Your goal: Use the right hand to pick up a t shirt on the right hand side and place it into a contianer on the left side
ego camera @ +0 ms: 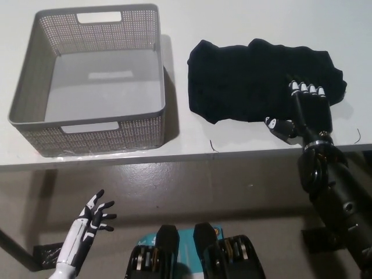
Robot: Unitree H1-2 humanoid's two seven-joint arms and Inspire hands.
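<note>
1. T-shirt (pixel 256 78): black, crumpled, upper right on the table (pixel 232 17); soft, limp, light, so best pinched by a bunched fold.
2. Right hand (pixel 305 110): fingers spread over the shirt's lower-right edge, apparently gripping nothing.
3. Container (pixel 90 125): upper left.
4. Left hand (pixel 93 218): lower left, open.

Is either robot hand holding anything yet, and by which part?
Nothing is held. The right hand lies open over the black t-shirt's near right edge, fingers spread. The left hand hangs open below the table.

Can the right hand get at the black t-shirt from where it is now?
Probably yes: the right hand lies open over the near right edge of the black t-shirt on the table, with nothing in between.
</note>
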